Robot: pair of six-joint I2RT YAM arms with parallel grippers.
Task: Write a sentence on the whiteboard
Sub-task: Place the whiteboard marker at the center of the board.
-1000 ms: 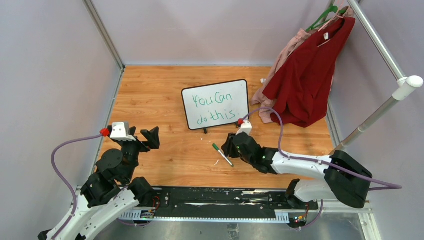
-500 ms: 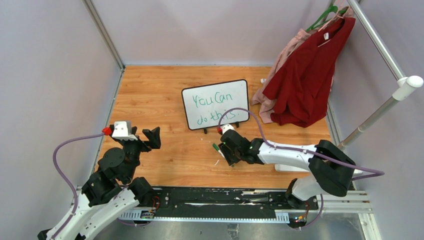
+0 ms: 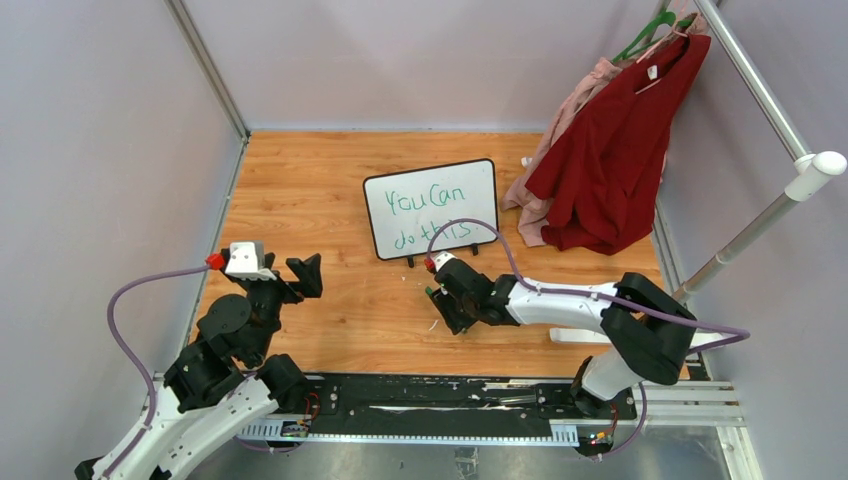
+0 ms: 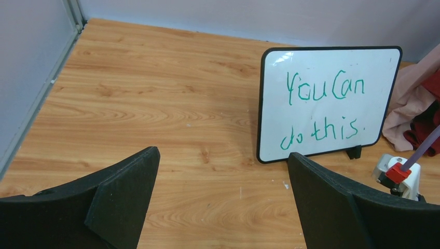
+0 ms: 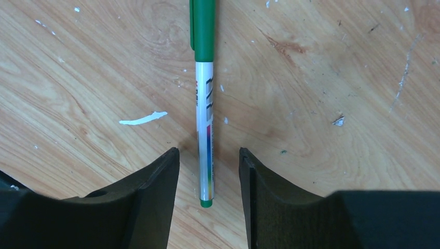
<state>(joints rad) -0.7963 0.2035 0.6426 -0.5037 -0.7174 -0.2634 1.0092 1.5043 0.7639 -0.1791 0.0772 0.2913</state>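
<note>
Evidently the writing itself is done: the sentence (image 4: 317,92) stands in two green lines on the whiteboard (image 3: 478,190), which is propped upright on its feet mid-counter (image 3: 300,190), just beyond the right arm. The step in hand looks like the handling of the marker (image 5: 205,104). It lies flat on the wood with its green cap on, and its tail end sits between the fingers of the right claw (image 5: 208,151). That claw is partly spread, with a sliver of wood showing on each side of the barrel, so nothing is pinched. The left claw (image 4: 223,158) hangs spread wide and empty, facing the board from well apart. If the task is finished, the right claw should rise straight up so neither finger rolls the marker.
</note>
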